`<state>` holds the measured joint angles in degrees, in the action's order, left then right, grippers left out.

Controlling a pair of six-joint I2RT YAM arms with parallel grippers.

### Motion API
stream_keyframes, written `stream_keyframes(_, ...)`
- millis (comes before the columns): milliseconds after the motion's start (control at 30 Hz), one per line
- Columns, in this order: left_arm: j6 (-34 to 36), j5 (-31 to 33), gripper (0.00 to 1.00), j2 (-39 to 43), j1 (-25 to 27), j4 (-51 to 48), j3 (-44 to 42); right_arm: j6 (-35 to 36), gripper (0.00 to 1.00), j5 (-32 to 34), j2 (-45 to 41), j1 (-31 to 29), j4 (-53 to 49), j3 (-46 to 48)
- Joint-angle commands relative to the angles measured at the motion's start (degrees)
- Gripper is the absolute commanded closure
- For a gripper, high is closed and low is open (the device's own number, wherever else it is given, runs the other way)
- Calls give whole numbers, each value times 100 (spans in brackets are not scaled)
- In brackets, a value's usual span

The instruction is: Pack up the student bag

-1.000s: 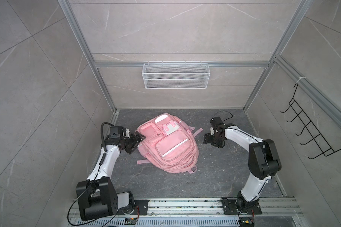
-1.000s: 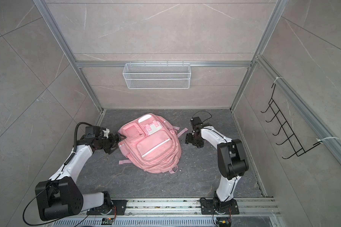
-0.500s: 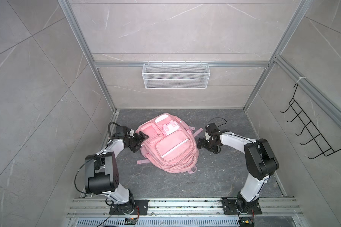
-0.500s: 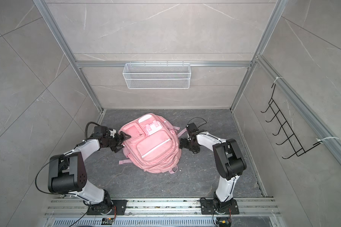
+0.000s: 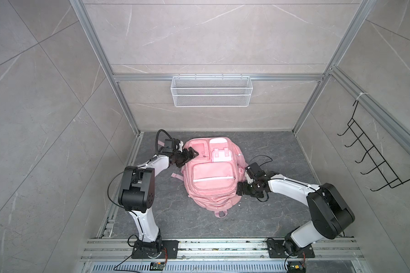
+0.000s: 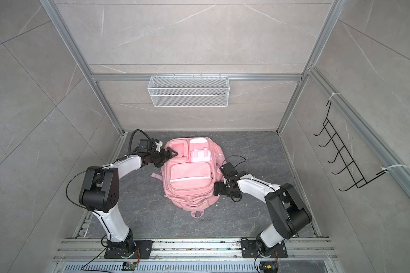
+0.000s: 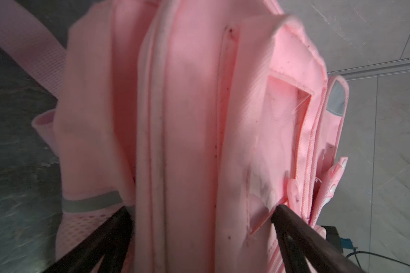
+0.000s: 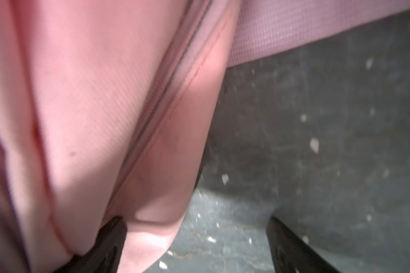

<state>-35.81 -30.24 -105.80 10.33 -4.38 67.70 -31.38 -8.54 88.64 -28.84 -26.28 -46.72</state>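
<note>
under a wall-hung wire basket (image 5: 211, 94), with a hook rack (image 5: 374, 160) at right, the student bag (image 5: 212, 179) is laid flat mid-floor, pockets up, long axis front-to-back, loop (image 5: 221, 214) nearest the rails (image 5: 223, 245), hemmed by left gripper (image 5: 191, 154) and right gripper (image 5: 239, 188), both spread wide, unclamped.

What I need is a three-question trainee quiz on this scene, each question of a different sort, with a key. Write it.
1. True or false: the student bag stands upright.
2. Which gripper is at the bag's end with the white-flapped pocket? A) left B) right C) neither
3. Fill in: the right gripper, at the bag's side, has its jaws ____.

Key: 1 false, it lies flat with its pockets facing up. 2 A, the left gripper. 3 open.
</note>
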Motion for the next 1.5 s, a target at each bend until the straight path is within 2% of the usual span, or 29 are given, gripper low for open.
stream_keyframes(0, -409, -603, 5, 51, 124, 72, -128, -431, 4, -330, -149, -73, -138, 323)
stream_keyframes(167, -14, -533, 2, 425, 69, -417, -100, -454, 4, -331, -1039, -78, -225, 477)
stream_keyframes(300, 437, -265, 1, 1140, -74, -1043, -91, -166, 0, 221, -2014, -80, -651, 206)
stream_keyframes(467, 1319, 732, 1, 2331, -139, -2349, -141, 39, 0, 1530, -2874, 24, -1115, -259)
stream_keyframes(600, 1568, 1580, 1, 3583, -209, -2473, -794, 64, 0, 2460, -3258, 162, -1533, -687)
stream_keyframes(733, 1166, 2864, 1, 4943, -225, -2618, -1507, 141, 0, 3441, -3815, 270, -1657, -674)
stream_keyframes(900, 76, 3997, 1, 6083, -243, -2845, -2506, -584, 0, 5444, -4083, 551, -1843, -230)
stream_keyframes(967, 287, 4009, 1, 6306, -242, -2602, -2847, -1032, 0, 6237, -4028, 596, -1861, -2)
stream_keyframes(1000, 472, 4066, 1, 6338, -242, -2562, -2939, -952, 0, 6476, -3977, 622, -1622, 186)
stream_keyframes(1100, 1064, 4332, 0, 6252, -242, -2324, -3038, -350, 0, 6710, -3779, 714, -614, 688)
stream_keyframes(1200, 1713, 4813, 0, 6084, -242, -1866, -3191, 198, 0, 6603, -3462, 871, 442, 1102)
stream_keyframes(1367, 2795, 5314, 0, 5847, -266, -493, -3795, 378, 0, 6353, -2669, 1152, 1723, 1421)
stream_keyframes(1467, 3018, 5304, 0, 5517, -426, 217, -4027, 568, 0, 6343, -2042, 1234, 2333, 1432)
